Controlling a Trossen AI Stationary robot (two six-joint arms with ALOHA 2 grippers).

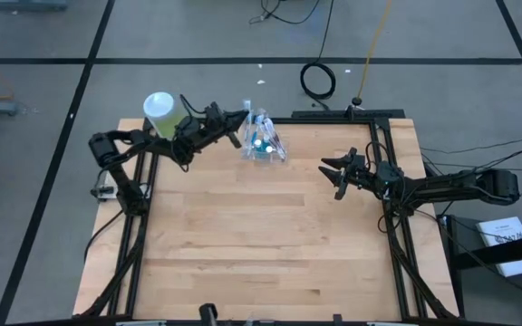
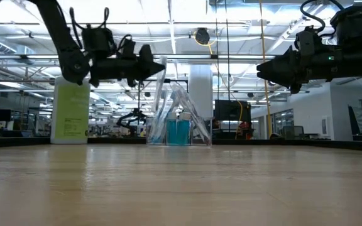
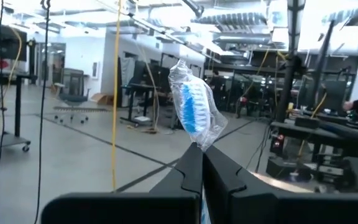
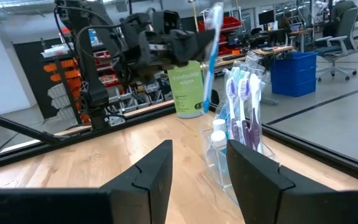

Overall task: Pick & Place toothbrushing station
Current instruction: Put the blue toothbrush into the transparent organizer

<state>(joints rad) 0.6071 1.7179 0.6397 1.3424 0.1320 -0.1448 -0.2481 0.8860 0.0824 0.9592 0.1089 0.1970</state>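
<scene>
Plastic-wrapped toothbrush (image 3: 194, 112) in left pincer (image 3: 202, 163)

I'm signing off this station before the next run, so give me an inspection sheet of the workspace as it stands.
Surface: wooden table, bare across the middle and near side.
Job's things: clear cup holding toothbrushes and small tubes, far side; one wrapped blue toothbrush lifted.
Clutter: light-green bottle, far left corner.
Grippers: left gripper shut on the wrapped toothbrush above the cup; right gripper open, hovering, empty.
Cables: a coiled black cable on the floor beyond the table.
Surroundings: open lab hall, desks, chairs.
</scene>
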